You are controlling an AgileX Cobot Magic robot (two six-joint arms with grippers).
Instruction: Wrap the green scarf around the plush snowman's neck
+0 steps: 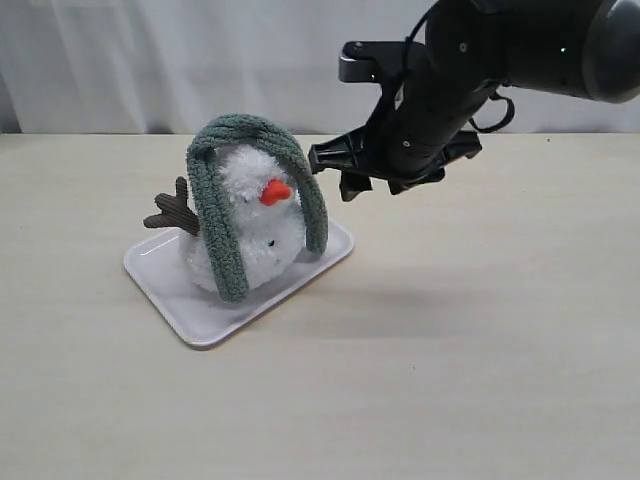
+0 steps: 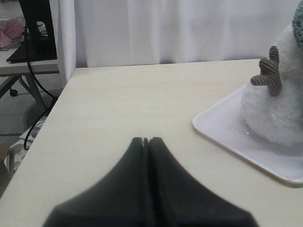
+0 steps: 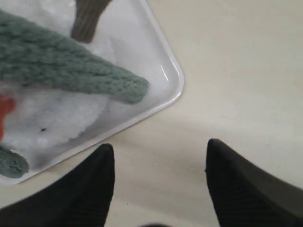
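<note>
The right gripper [image 3: 160, 144] is shown with its jaws spread wide and nothing between them, poised in the air by the right corner of the white tray [image 1: 190, 325]. The left gripper [image 2: 146, 140] is seen pressed closed and empty, well apart from the work. The green scarf [image 1: 250, 125] is draped as an arch over the head of the plush snowman [image 1: 255, 235], one end hanging down each side; the snowman stands on the tray.

The step in hand is judged to be a regrasp of the hanging end nearest the right gripper. That end would then need to be drawn down and across the front, so that the band is seated at the neck.

The neck crease is lost in the fluff, and only one twig arm [image 1: 175, 210] is visible.
</note>
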